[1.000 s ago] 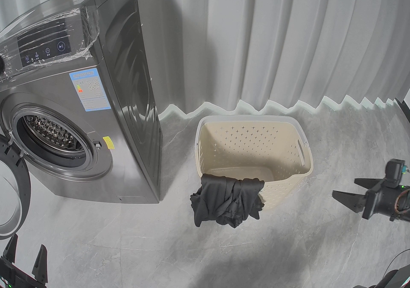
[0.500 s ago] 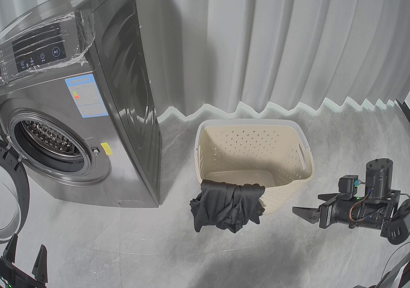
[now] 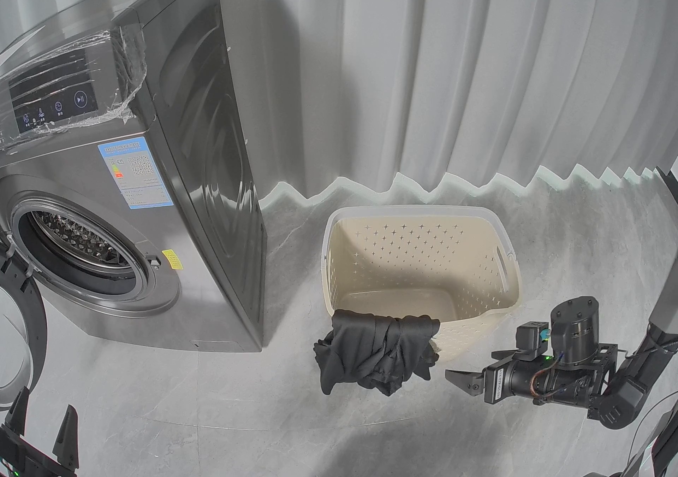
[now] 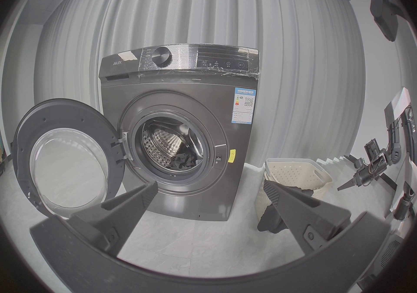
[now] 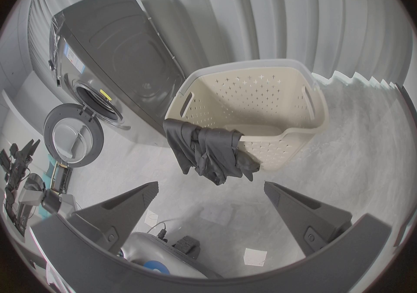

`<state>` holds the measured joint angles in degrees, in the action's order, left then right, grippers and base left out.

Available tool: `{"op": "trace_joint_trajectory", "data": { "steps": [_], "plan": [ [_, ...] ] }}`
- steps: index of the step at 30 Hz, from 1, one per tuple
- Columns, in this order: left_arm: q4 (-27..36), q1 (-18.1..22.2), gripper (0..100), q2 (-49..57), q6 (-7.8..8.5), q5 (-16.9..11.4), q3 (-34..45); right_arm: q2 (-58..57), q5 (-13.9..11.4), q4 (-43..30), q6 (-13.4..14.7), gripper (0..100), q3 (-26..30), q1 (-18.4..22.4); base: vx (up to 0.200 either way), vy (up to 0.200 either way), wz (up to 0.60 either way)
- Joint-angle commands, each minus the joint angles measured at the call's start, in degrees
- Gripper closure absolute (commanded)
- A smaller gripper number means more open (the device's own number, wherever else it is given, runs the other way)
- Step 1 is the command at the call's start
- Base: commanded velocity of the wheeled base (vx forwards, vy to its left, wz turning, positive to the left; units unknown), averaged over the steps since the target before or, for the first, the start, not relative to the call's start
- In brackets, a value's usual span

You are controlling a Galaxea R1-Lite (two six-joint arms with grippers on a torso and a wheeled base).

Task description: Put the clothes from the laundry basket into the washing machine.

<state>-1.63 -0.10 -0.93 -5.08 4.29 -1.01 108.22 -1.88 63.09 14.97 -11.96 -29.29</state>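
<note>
A cream laundry basket (image 3: 494, 273) stands on the floor right of the grey washing machine (image 3: 191, 146). A black garment (image 3: 374, 351) hangs over the basket's near rim, down its outside. My right gripper (image 3: 470, 365) is open, low and just right of the garment, not touching it. From the right wrist the garment (image 5: 208, 150) lies ahead of the open right gripper (image 5: 210, 207). My left gripper (image 3: 47, 401) is open and holds nothing, near the machine's open door (image 4: 65, 155). Dark clothing (image 4: 184, 161) lies in the drum.
White curtains (image 3: 459, 61) hang behind the basket and machine. The open door (image 3: 18, 330) swings out at the far left. Grey floor (image 3: 233, 408) lies bare in front of the machine and basket. A cable and small papers (image 5: 254, 257) lie on the floor near me.
My right arm has swung left and down from the right edge to just beside the hanging garment, gripper still open. The view has shifted a little. The left gripper has kept still.
</note>
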Motion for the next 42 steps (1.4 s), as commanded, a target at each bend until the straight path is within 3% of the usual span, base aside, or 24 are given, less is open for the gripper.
{"op": "trace_joint_trajectory", "data": {
  "steps": [1,10,11,13,19,24,42],
  "plan": [
    [0.0,0.0,0,0.9,-0.10,0.1,0.6,3.7,0.9,0.1,0.1,0,-0.9,-1.2,-0.200,0.000,0.00],
    [-0.1,0.0,0,0.9,-0.10,0.0,0.7,6.5,1.4,0.2,0.1,0,-3.6,-1.7,-0.022,0.000,0.00],
    [-0.1,0.0,0,0.9,-0.19,0.1,0.7,10.7,3.7,3.6,0.3,0,-4.7,-2.9,0.000,0.000,0.00],
    [-0.1,0.0,0,0.9,-0.19,0.1,0.7,13.0,4.3,5.9,0.7,0,-5.3,-3.4,0.000,0.000,0.00],
    [-0.1,0.0,0,0.9,-0.28,0.1,0.7,18.3,4.3,8.3,1.0,0,-8.3,-2.9,0.000,0.000,0.00],
    [-0.1,0.0,0,0.9,-0.28,0.1,0.7,20.2,4.4,7.9,3.1,0,-11.3,-2.8,0.000,0.000,0.00],
    [-0.1,0.0,0,0.9,-0.28,0.1,0.6,27.6,4.5,7.5,4.5,0,-23.3,0.6,0.000,0.000,0.00]
  ]
}}
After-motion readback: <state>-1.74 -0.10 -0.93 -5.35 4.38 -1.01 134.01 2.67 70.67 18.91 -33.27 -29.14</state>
